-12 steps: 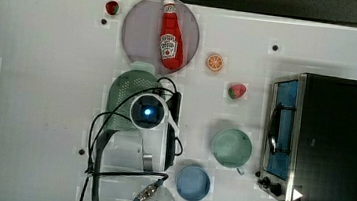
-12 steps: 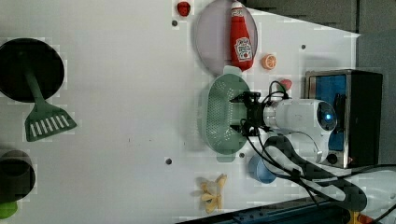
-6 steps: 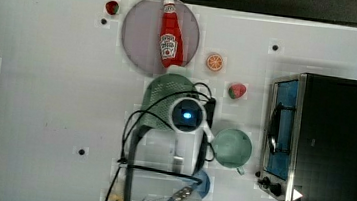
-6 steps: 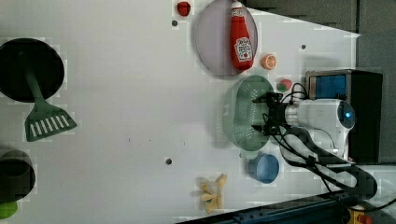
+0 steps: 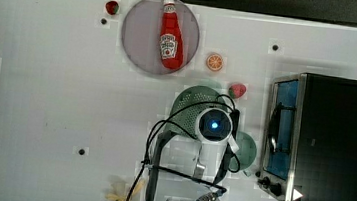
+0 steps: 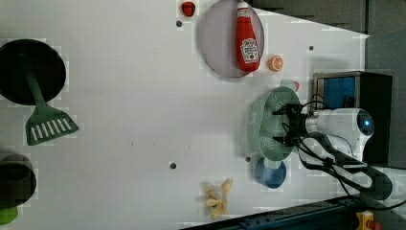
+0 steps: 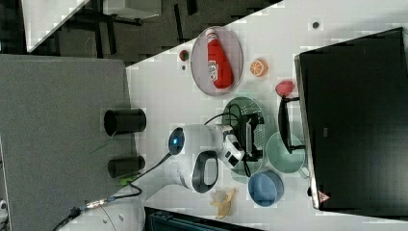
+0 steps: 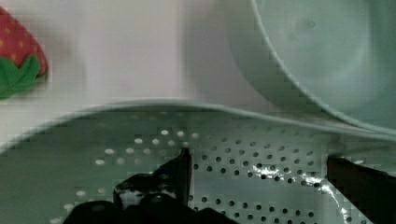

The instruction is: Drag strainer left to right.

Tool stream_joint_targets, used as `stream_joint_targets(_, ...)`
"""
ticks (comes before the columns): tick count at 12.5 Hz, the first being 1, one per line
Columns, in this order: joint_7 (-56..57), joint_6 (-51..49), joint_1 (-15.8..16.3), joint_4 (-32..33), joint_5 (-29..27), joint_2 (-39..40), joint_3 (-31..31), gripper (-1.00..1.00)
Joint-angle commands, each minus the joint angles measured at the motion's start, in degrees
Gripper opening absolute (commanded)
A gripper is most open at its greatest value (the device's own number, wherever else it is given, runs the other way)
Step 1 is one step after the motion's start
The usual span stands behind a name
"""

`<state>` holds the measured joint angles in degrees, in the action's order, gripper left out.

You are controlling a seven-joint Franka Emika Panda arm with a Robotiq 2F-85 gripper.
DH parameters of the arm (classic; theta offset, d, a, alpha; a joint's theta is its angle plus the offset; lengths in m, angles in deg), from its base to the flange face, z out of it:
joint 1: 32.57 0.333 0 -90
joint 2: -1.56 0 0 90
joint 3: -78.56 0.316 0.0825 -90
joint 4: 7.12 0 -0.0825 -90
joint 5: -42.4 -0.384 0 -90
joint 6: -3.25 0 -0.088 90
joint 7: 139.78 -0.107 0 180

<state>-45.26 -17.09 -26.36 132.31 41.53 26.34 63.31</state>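
Item: strainer (image 6: 272, 125), pale mint-green, oval, perforated, is found on the white table (image 6: 134, 120) near the table's edge that bears the black toaster oven (image 6: 354, 91), the strawberry (image 8: 18, 56) lying just beside one end and the green cup (image 7: 285, 153) close against its flank. Its long axis is seen running up and down in the left view, along the oven's front. The blue bowl (image 6: 270, 173) is set just beyond its lower end in the left view. Item: gripper (image 6: 287, 127), recorded with fingers spread wide and nothing grasped; its fingertips (image 8: 180, 168) are lowered inside the strainer's basin, one dark finger visible at each side of the wrist view, the perforated floor between them. The strainer therefore lies directly under and around the claw, with its far wall between the fingers and the green cup. Compared with the earlier top view, the strainer is found displaced toward the top view's right, from beside the plate (image 5: 141, 31) holding the ketchup bottle (image 5: 169, 35) to a place close to the oven, and the arm has been carried with it. The drag is judged largely complete; any further push would be met by the cup and oven.
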Motion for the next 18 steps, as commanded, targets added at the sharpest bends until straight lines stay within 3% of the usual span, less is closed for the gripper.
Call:
stream_joint_targets(1, 6.4, 0.1, 0.2, -1.8, 0.0, -2.3, 0.3, 1.00)
stream_joint_targets(5, 19.9, -8.0, 0.2, -2.0, 0.1, -12.5, 4.6, 1.00)
stream_joint_targets(8, 27.9, -25.1, 0.2, -5.3, 0.1, -22.9, 5.2, 1.00)
stream_joint_targets(12, 40.1, -47.7, 0.2, -15.3, 0.2, -35.5, 4.8, 1.00)
stream_joint_targets(16, 40.2, -64.9, 0.2, -24.1, 1.8, -42.5, 4.9, 1.00)
stream_joint_targets(18, 40.2, -66.4, 0.2, -26.0, 4.0, -43.6, 4.8, 1.00)
